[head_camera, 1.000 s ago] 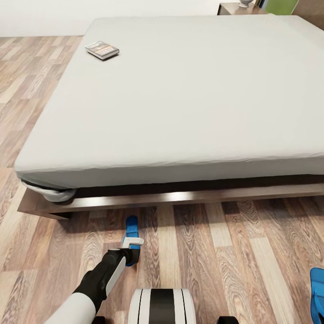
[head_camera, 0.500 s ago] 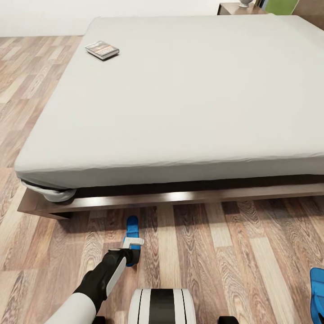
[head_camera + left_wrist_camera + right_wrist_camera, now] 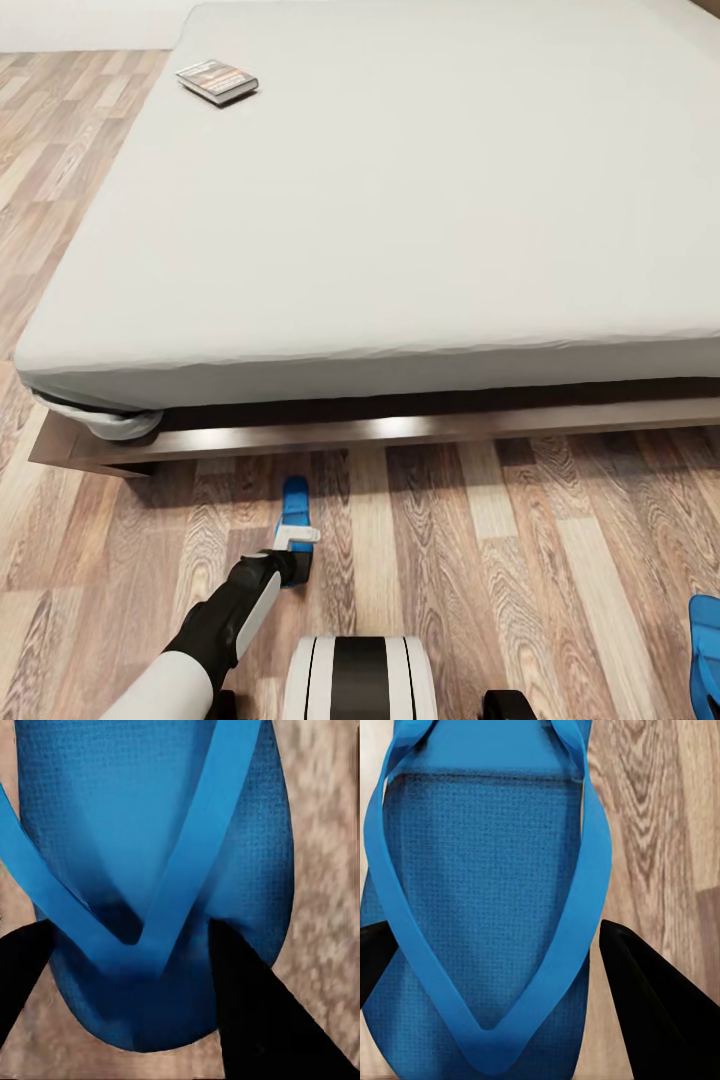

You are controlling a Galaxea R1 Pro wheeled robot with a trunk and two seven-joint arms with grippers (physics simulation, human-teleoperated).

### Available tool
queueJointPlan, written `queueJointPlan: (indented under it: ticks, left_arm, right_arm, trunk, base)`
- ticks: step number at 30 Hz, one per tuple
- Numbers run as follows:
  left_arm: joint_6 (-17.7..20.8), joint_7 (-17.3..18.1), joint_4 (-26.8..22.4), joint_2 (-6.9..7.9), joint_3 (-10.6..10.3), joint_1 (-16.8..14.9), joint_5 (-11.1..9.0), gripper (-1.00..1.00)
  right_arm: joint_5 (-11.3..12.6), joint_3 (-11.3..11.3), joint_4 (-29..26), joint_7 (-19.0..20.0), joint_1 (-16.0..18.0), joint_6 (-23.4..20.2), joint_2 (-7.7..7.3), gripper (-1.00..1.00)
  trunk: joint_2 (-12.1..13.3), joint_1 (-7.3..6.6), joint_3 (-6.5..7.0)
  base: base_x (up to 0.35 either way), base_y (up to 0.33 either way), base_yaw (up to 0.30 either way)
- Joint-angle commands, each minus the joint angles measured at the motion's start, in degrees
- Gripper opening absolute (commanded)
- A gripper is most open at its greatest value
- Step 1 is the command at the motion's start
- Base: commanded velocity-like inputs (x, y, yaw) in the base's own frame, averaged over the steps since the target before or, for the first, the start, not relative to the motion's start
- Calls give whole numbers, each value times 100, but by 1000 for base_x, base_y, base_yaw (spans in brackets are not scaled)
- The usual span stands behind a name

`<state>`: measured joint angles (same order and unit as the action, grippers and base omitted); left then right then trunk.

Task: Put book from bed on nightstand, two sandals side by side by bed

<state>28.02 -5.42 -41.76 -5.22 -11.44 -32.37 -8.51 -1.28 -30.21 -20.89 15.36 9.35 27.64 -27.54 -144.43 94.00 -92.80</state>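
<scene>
L gripper (image 3: 297, 541) straddles a sandal (image 3: 293, 500), probably not clamped yet; close squarely, lift gently; R gripper (image 3: 495, 967) spread over the other sandal (image 3: 480, 907).

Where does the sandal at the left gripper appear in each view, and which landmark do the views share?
Head view: left sandal on the floor before the bed, low centre-left.
Left wrist view: same sandal, between the fingers.
Right wrist view: likely the other sandal.
Shared landmark: wood-plank floor.
</scene>
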Motion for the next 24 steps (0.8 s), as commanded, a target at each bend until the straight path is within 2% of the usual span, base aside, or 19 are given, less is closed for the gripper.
queueJointPlan:
  ticks: [1, 9, 24]
  left_arm:
    - [5, -56, -8, 4, -29, 0, -62, 100]
    - [-17, -62, 8, -2, -48, 0, -63, 100]
    - [5, -57, 5, -5, -58, -6, -60, 100]
  right_arm:
    - [-12, -46, 6, 39, 5, 14, 3, -100]
    - [-12, -42, 12, 40, 5, 14, 3, -100]
    - [-19, -18, 61, 37, 5, -7, 3, -100]
  trunk:
    - [-1, -1, -3]
    - [-1, -1, -3]
    - [19, -40, 330]
  base:
    - [0, 0, 0]
    - [0, 0, 0]
    - [0, 0, 0]
